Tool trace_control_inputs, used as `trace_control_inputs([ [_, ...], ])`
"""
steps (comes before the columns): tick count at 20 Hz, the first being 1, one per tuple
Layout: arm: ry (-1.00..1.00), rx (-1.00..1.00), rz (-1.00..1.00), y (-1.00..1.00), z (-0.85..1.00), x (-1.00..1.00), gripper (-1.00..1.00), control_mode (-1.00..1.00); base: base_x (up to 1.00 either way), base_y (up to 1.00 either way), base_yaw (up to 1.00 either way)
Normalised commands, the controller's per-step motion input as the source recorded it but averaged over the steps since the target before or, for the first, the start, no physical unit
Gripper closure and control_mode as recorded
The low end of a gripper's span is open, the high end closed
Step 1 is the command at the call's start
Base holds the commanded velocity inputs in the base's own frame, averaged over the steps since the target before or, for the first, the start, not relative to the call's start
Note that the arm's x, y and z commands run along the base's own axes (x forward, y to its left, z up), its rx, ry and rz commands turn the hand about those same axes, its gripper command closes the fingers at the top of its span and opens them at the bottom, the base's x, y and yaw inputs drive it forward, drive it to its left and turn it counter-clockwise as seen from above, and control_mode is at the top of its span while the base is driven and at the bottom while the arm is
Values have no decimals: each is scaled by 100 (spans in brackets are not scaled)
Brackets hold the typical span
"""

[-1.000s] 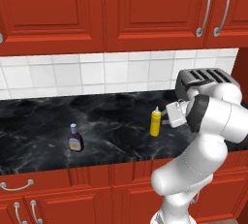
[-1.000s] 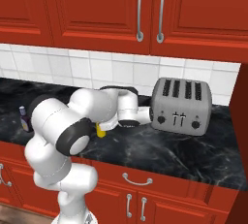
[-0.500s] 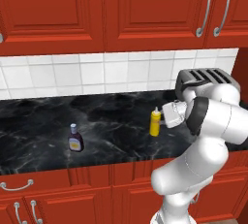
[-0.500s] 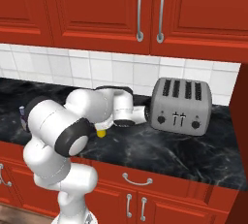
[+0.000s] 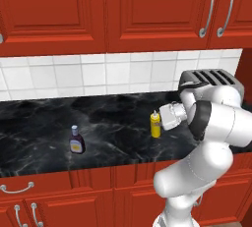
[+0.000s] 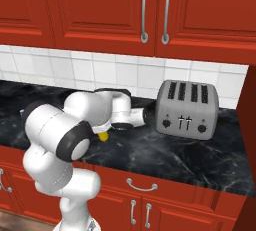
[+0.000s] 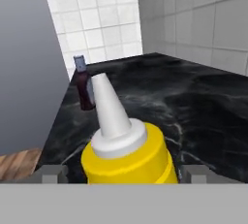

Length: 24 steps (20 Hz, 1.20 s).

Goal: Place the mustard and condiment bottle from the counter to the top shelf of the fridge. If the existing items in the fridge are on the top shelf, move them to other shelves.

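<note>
With both bottles upright on the surface (image 5: 113, 137), nothing is shelved: the hand (image 7: 123, 173) brackets the mustard (image 5: 155, 124), jaws apart, not seen clamped, and the condiment bottle (image 5: 76, 140) waits at its 9 o'clock.
</note>
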Motion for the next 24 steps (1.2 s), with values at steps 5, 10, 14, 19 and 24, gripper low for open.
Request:
trace_control_inputs([
  [5,0,-1,0,5,3,-7,100,-100,0,0,0],
  [10,-7,3,-1,6,72,-57,100,-100,0,0,0],
  [14,-18,11,-1,0,100,-85,100,-100,0,0,0],
  [19,-17,1,-10,10,100,-90,100,-100,0,0,0],
  [24,-1,0,-10,8,100,-90,100,-100,0,0,0],
])
